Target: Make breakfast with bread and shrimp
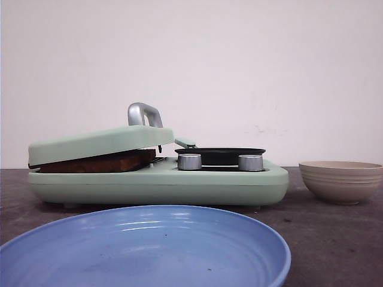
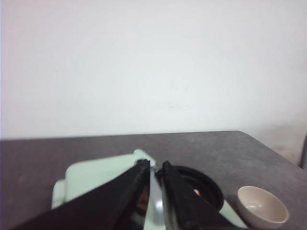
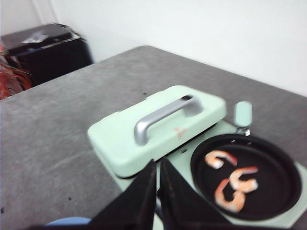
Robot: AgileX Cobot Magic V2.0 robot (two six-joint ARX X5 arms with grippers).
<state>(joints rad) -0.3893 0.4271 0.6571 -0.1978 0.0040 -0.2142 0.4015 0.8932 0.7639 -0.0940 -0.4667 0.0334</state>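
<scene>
The bread [image 1: 99, 162] shows only as a brown crust edge, pressed between the mint-green lid [image 1: 99, 142] and the base of the breakfast maker [image 1: 161, 185]. The lid rests tilted on the bread. Three pink shrimp [image 3: 231, 179] lie in the black round pan [image 3: 273, 203] on the maker's other half. My left gripper [image 2: 154, 164] hovers over the maker, its fingers a narrow gap apart and holding nothing. My right gripper [image 3: 158, 162] is shut and empty, above the maker's near edge next to the lid. Neither gripper shows in the front view.
A blue plate [image 1: 143, 248] lies closest to me, in front of the maker. A beige bowl [image 1: 341, 179] stands to the right of it. A silver handle [image 3: 158, 117] rises from the lid, and two metal knobs [image 1: 190, 161] face me. A black box [image 3: 43, 48] stands beyond the table's edge.
</scene>
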